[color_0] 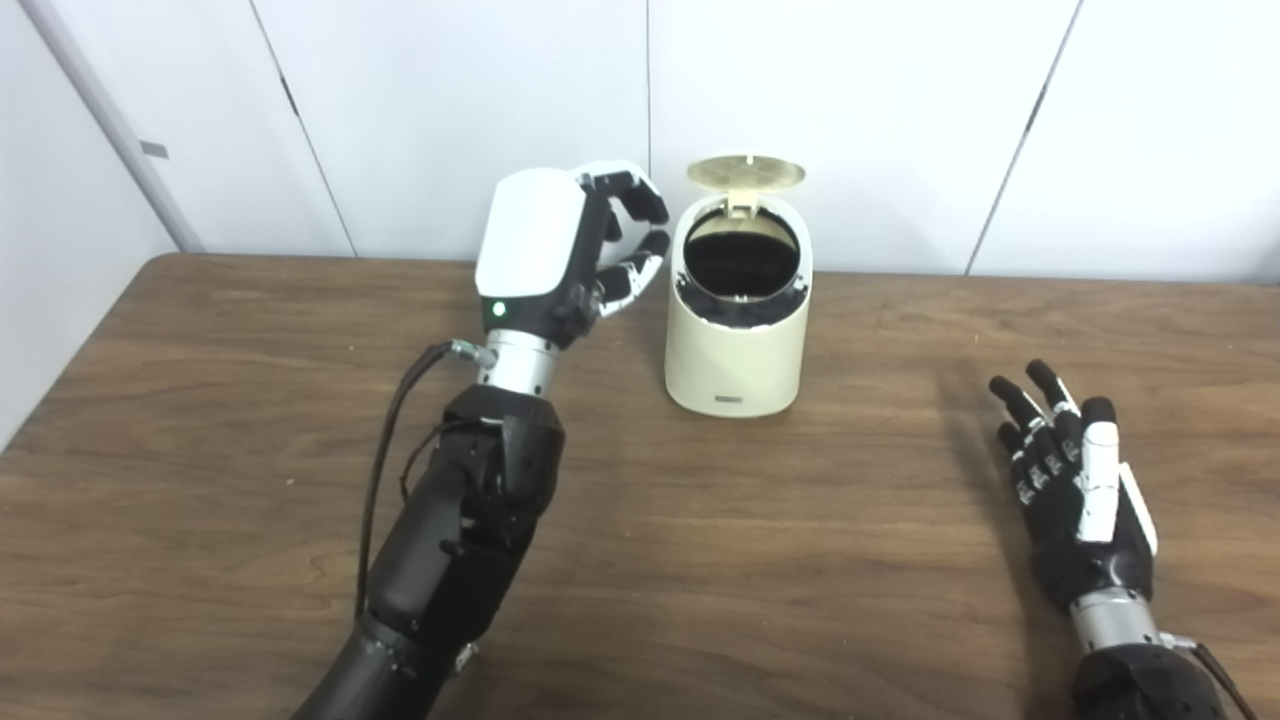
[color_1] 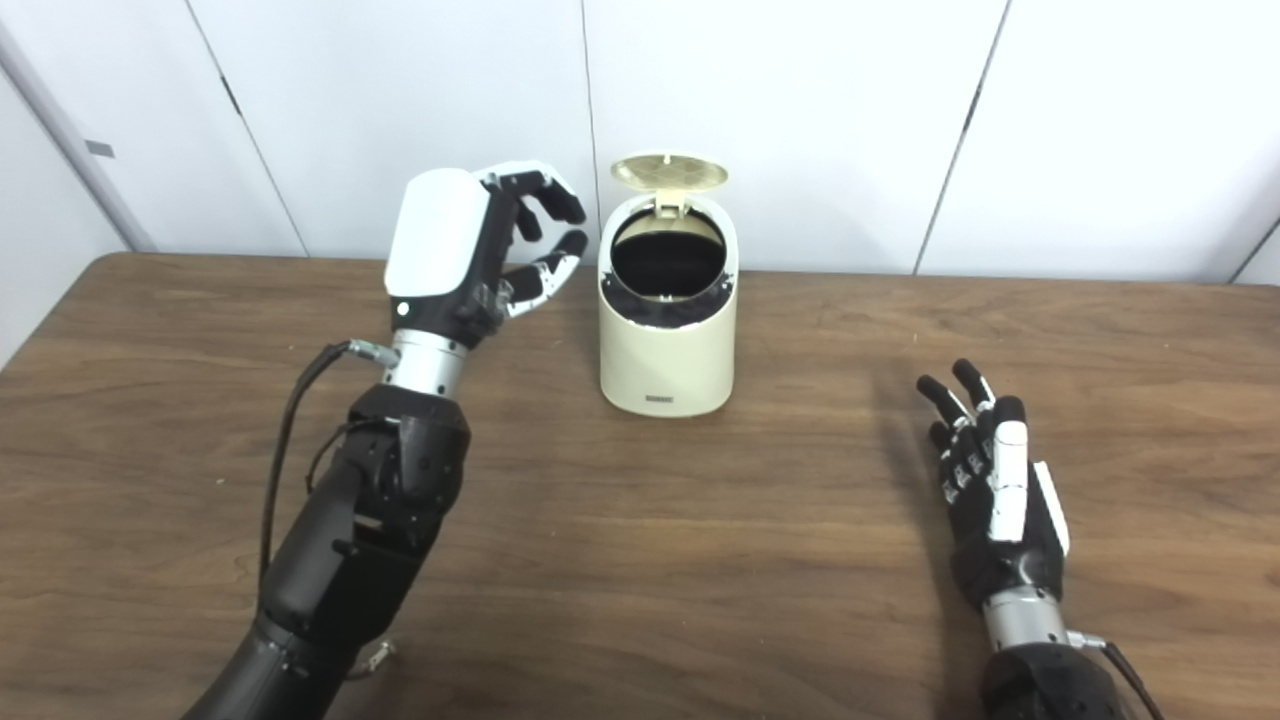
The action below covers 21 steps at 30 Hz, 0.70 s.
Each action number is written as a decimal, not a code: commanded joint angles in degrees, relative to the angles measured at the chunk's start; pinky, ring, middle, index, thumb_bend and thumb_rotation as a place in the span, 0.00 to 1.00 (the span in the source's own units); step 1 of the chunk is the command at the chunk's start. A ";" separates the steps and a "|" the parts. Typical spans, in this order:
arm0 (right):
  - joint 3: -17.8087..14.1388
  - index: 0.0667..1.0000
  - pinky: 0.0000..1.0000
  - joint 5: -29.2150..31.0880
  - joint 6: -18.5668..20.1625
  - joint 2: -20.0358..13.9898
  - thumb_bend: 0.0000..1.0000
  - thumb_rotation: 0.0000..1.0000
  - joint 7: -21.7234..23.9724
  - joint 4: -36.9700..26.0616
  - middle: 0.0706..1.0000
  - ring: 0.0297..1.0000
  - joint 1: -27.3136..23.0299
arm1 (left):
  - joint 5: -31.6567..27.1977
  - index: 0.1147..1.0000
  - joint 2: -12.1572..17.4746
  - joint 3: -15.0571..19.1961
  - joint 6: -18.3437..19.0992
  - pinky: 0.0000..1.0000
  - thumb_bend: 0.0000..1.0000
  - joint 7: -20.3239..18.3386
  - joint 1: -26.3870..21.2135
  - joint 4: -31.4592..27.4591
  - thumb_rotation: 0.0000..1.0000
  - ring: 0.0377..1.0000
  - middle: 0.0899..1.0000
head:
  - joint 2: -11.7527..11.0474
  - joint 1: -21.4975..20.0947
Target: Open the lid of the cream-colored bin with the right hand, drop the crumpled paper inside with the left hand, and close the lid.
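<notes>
While lid (color_0: 745,172) upright, both robot hands empty, fingers apart, flanking cream bin (color_0: 738,345).

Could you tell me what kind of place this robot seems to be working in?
Probably a lab or test room rather than a home: a bare wood-grain table, plain white wall panels behind it, and only a small cream bin with its lid up.

Bin (color_0: 738,340) interior too dark to show any contents
</notes>
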 commanded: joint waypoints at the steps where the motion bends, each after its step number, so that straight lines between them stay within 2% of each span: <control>1: -0.20 0.93 1.00 0.26 1.80 -0.16 0.42 1.00 -0.11 0.84 0.85 0.98 0.15 | -1.86 0.45 0.52 1.67 -1.40 0.29 0.47 0.61 -0.55 -2.28 0.00 0.38 0.47 | 0.12 0.01; 6: -0.22 0.93 1.00 0.52 1.57 -0.36 0.42 1.00 0.37 0.79 0.86 0.98 0.03 | -7.20 0.46 -1.30 6.01 1.51 0.30 0.47 -1.30 1.43 -4.87 0.00 0.36 0.41 | 0.11 0.05; 13: -0.31 0.94 1.00 0.28 0.27 -0.20 0.43 1.00 0.50 0.40 0.88 0.97 -0.05 | -15.84 0.40 -4.55 12.19 5.71 0.33 0.48 -2.45 3.04 -6.60 0.00 0.42 0.46 | 0.20 -0.10; 17: -0.38 0.94 1.00 0.34 0.16 0.02 0.46 1.00 0.25 -0.28 0.90 0.98 0.08 | -20.78 0.44 -5.41 14.66 7.95 0.35 0.48 -3.91 3.95 -7.32 0.00 0.43 0.45 | 0.28 -0.39; 20: -0.46 0.92 1.00 0.56 -0.17 0.00 0.47 1.00 0.41 -0.77 0.91 0.98 0.16 | -23.05 0.47 -5.02 15.85 9.00 0.48 0.50 -4.97 5.43 -7.70 0.00 0.43 0.43 | 0.30 -0.54; 21: -0.44 0.92 1.00 0.60 -0.43 -0.09 0.47 1.00 0.58 -0.80 0.92 0.97 0.17 | -23.96 0.47 -4.94 16.28 9.18 0.48 0.50 -5.28 5.98 -7.80 0.00 0.43 0.43 | 0.33 -0.44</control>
